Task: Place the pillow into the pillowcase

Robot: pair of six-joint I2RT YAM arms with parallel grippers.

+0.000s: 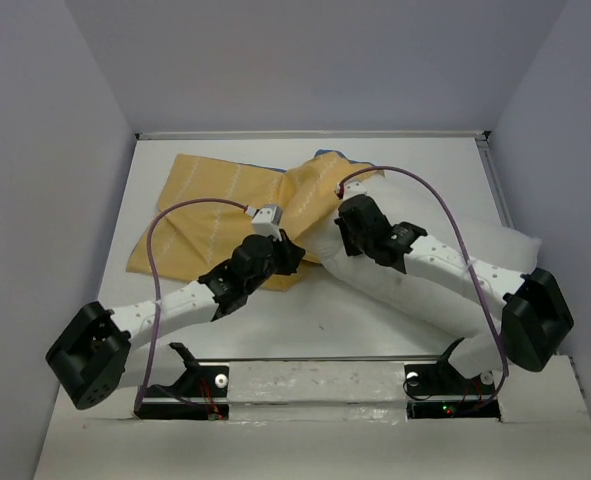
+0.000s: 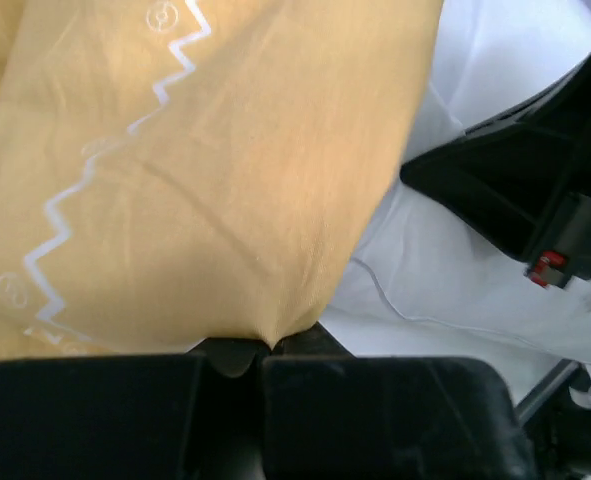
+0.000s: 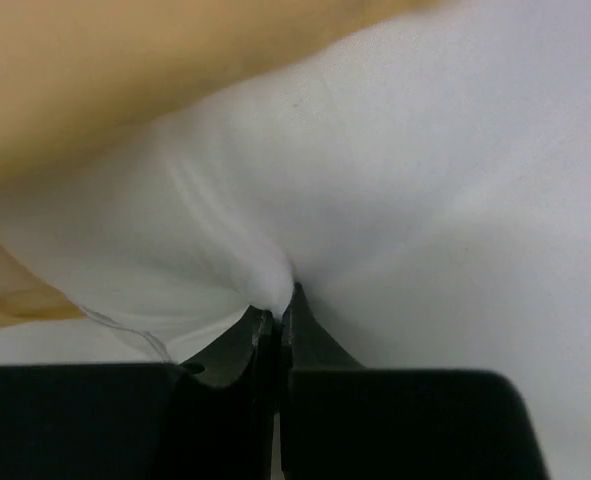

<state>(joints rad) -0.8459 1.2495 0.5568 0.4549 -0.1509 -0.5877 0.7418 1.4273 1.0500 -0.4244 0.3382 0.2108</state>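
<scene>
Pinched together at lower centre of its wrist view, the left claw (image 2: 265, 345) clamps the pillowcase (image 2: 205, 180) hem. The right claw (image 3: 280, 300) likewise grips a fold of the pillow (image 3: 425, 180), which lies right of centre on the worktop (image 1: 275, 335). Insertion seems barely started; next, that fold must go inside the case.

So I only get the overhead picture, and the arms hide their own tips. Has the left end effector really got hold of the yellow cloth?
Observer: Yes. The left wrist view shows the left end effector shut on a fold at the edge of the pillowcase.
Operator: And the right one?
Observer: In the right wrist view, the right end effector is shut on a pinch of the white pillow.
Operator: Is any of the pillow inside?
Observer: Probably a corner. In that view yellow cloth shows both above and below the pillow at the left.
</scene>
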